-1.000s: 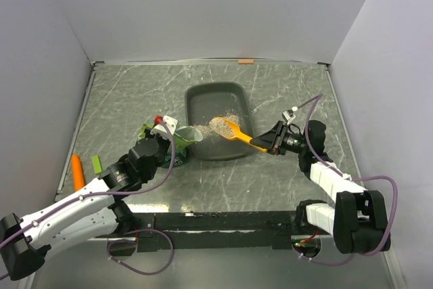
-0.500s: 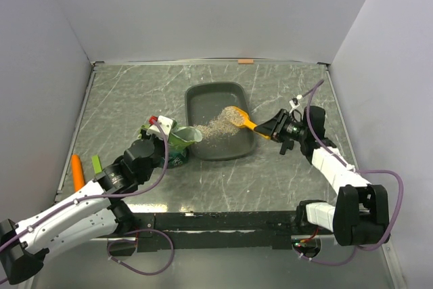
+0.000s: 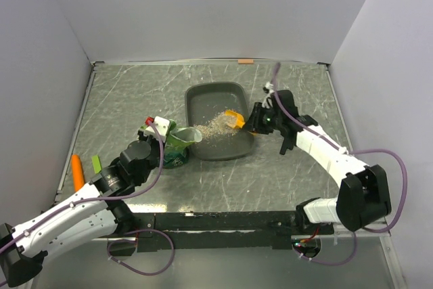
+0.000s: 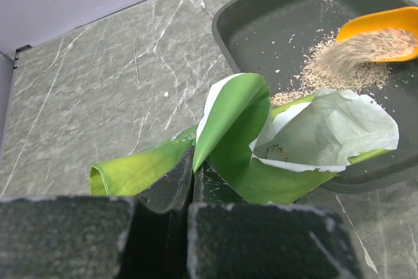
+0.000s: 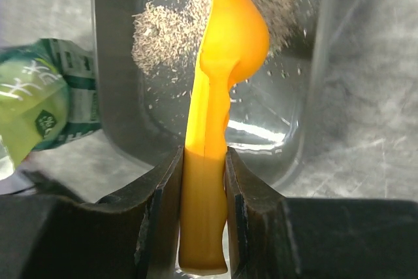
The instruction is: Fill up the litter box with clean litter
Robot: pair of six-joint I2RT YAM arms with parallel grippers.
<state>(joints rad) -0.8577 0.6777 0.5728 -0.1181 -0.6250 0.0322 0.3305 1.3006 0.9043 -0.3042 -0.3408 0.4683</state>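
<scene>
The dark grey litter box [image 3: 211, 99] lies at the table's middle, and in the left wrist view it [image 4: 274, 24] fills the upper right. A loose pile of clean litter [image 3: 215, 126] covers its near left floor. My right gripper [image 3: 255, 118] is shut on the handle of an orange scoop [image 3: 235, 118]. The scoop [image 5: 225, 50] is tipped on its side over the box, and litter [image 4: 339, 70] pours from it. My left gripper [image 4: 194, 158] is shut on a fold of the green bag [image 4: 235, 129]. The bag's open mouth rests against the box's left rim.
An orange stick-like object [image 3: 78, 170] and a small green piece [image 3: 96, 164] lie near the left wall. A strip of orange tape [image 3: 245, 61] marks the back edge. Grey walls close in three sides.
My right gripper has swung up along the box's right side and rolled the scoop over, spilling its litter onto the pile. The left arm shifted slightly, still holding the bag.
</scene>
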